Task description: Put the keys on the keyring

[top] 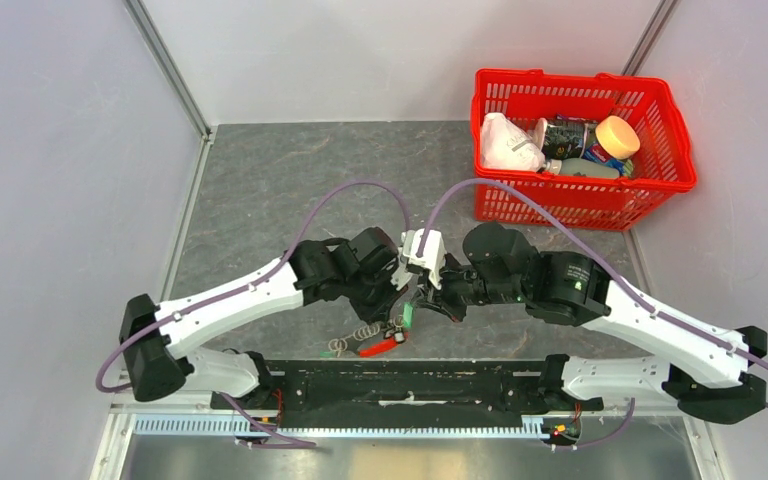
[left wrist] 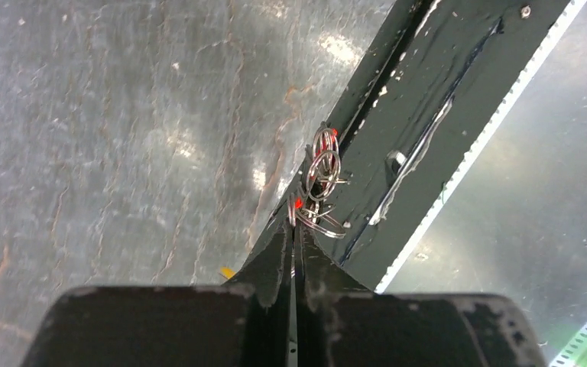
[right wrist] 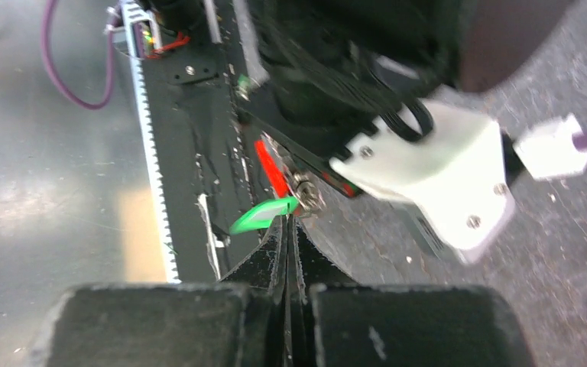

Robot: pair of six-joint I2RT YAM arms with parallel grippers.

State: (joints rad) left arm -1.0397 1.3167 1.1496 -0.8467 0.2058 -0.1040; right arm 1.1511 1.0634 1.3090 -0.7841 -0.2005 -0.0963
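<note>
Both arms meet over the table's near middle. In the left wrist view my left gripper [left wrist: 296, 218] is shut on a thin wire of the keyring [left wrist: 324, 164]. Silvery split rings and small red spots hang beyond its tips. From above, the keyring's red part [top: 380, 348] and its coiled rings dangle just above the black base rail. My right gripper [right wrist: 289, 222] is shut, and a key with a green tag [right wrist: 264, 215] sits at its tips, against the keyring's red part [right wrist: 273, 171]. That green tag [top: 407, 317] shows between the two grippers [top: 415, 303]. Other keys are hidden.
A red plastic basket [top: 660, 105] with bottles and a white bag stands at the back right. The black base rail [top: 410, 385] runs along the near edge under the keyring. A small yellow bit [left wrist: 228, 271] peeks out beside my left finger.
</note>
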